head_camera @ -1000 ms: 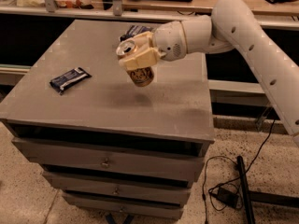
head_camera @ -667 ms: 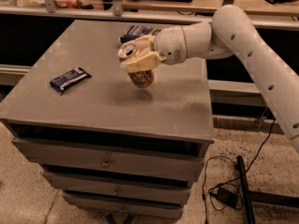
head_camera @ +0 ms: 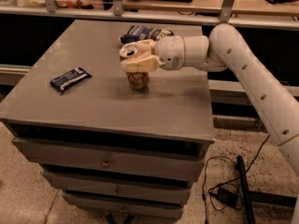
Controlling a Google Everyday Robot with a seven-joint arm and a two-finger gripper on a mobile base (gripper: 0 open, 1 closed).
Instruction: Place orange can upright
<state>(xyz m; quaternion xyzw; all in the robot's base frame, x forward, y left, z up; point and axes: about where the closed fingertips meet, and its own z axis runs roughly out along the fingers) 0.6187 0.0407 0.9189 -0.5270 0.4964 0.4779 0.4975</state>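
The orange can [head_camera: 137, 80] stands upright near the middle of the grey cabinet top [head_camera: 103, 101], its silver pull-tab top [head_camera: 128, 52] facing up. My gripper [head_camera: 133, 59] comes in from the right on a white arm [head_camera: 233, 59]. Its cream fingers [head_camera: 140, 64] are closed around the can's upper half. The can's bottom is at or just above the surface; I cannot tell whether it touches.
A dark blue snack packet [head_camera: 70, 78] lies on the left of the top. Another dark blue packet [head_camera: 142, 32] lies at the back, behind the gripper. Drawers [head_camera: 107, 162] are below. Cables and a black bar [head_camera: 243, 190] lie on the floor at right.
The gripper has carried the can slightly down and toward the cabinet top; the can now sits lower, near the surface. The packets have not moved.
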